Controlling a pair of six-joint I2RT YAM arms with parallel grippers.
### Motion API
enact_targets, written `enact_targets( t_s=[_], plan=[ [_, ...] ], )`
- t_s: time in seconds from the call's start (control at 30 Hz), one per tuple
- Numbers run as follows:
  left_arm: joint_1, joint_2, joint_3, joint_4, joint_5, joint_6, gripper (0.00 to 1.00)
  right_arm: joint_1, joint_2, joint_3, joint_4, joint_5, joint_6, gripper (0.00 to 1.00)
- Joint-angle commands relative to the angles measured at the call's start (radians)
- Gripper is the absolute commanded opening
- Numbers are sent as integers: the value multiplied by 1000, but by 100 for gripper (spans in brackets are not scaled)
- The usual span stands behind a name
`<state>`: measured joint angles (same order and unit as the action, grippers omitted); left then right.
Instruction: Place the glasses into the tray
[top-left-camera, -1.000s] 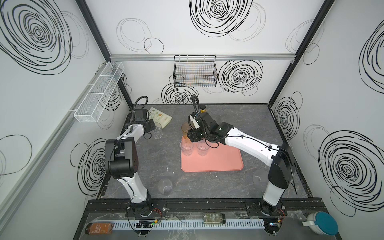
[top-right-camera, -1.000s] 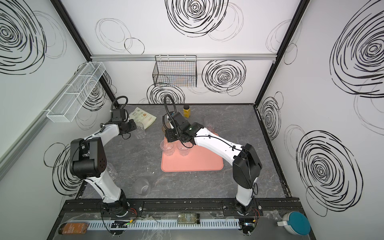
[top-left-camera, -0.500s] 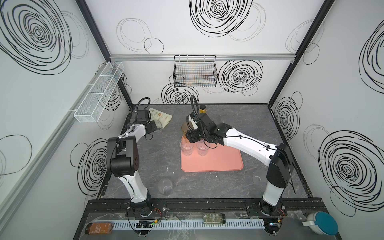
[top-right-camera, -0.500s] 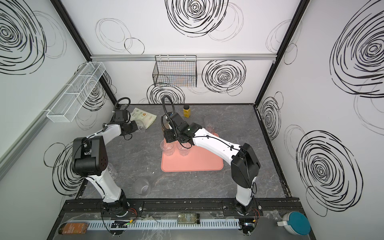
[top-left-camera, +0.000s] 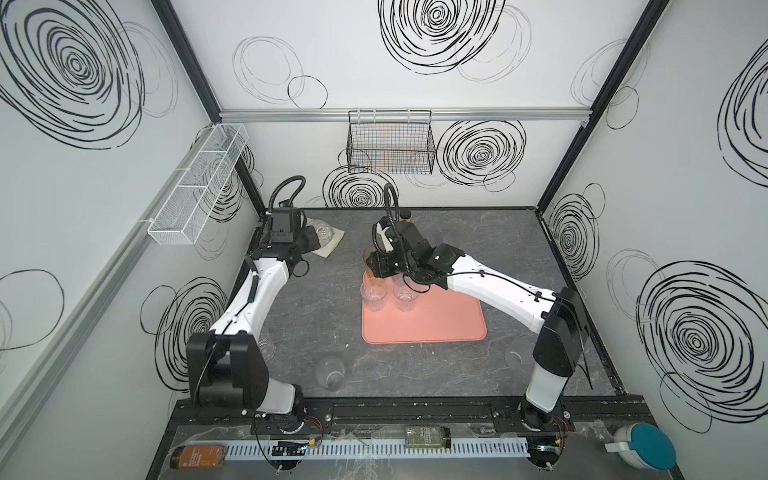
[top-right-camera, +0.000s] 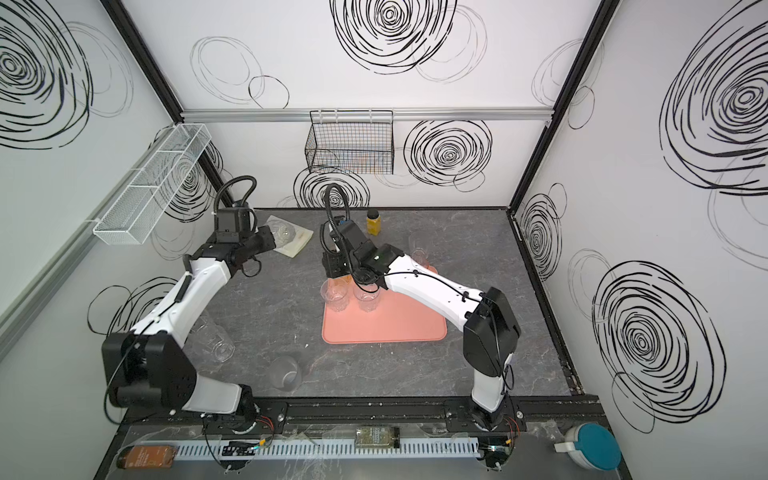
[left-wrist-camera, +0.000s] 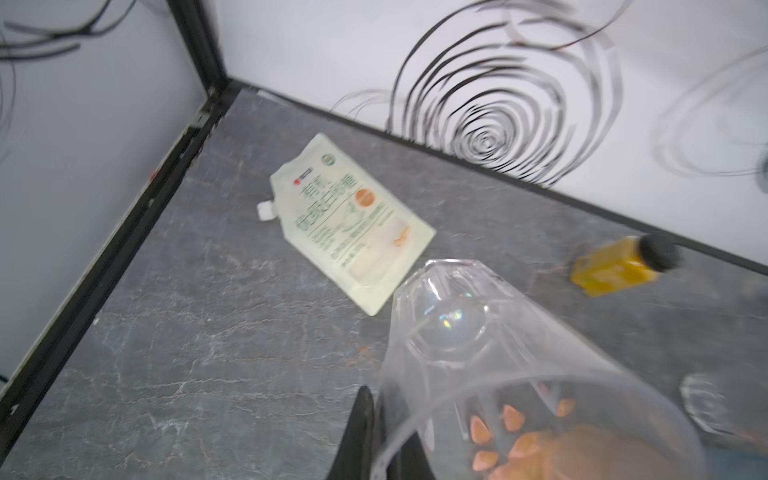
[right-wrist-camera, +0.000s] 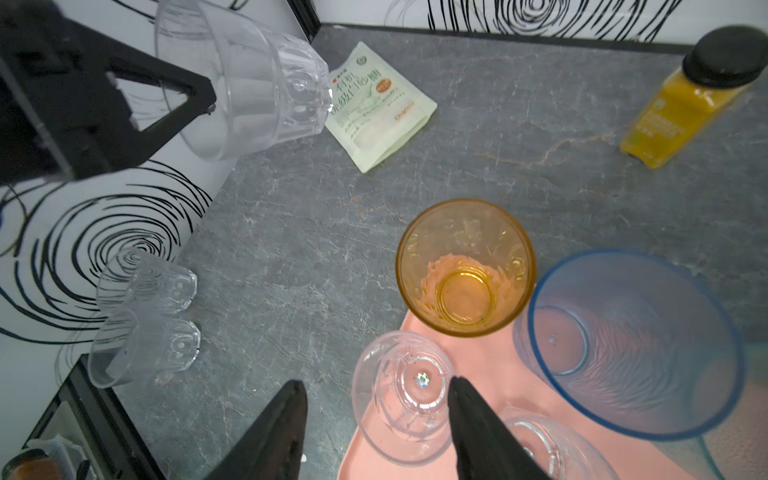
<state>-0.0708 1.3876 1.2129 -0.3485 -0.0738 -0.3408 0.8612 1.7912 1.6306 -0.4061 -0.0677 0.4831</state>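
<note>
One clear glass (top-left-camera: 322, 234) pinched by rim in closed left claw (top-left-camera: 309, 241), off desk nr far-left corner, prob. for tray (top-left-camera: 436, 328); right claw (right-wrist-camera: 376, 384) half-open, empty.

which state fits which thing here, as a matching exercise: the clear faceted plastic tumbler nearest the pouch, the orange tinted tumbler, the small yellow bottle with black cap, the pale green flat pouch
Things
1. clear faceted plastic tumbler
2. orange tinted tumbler
3. small yellow bottle with black cap
4. pale green flat pouch

States
A. lying flat on the grey table
B. pinched at its rim by the left gripper, tilted, off the table
C. standing upright, capped
D. upright, open end up, beside the blue tumbler

Pairs: 1-B, 2-D, 3-C, 4-A
</note>
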Motion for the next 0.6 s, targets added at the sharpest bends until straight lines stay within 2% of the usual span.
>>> enact_targets(
  t_s=[0.0,0.17,0.33,0.57],
  plan=[
    [-152,-91,7,-31,-90,-36,0,0,-94,26,-48,80,-4,59],
    [-374,-149,35,-63,-198,-128,0,2,-262,-99,-17,188,-12,60],
    [-572,-90,75,-53,-306,-177,0,1,-507,-354,124,355,0,63],
    [-702,13,152,-32,-362,-199,0,17,-643,-474,161,417,30,63]
  ],
)
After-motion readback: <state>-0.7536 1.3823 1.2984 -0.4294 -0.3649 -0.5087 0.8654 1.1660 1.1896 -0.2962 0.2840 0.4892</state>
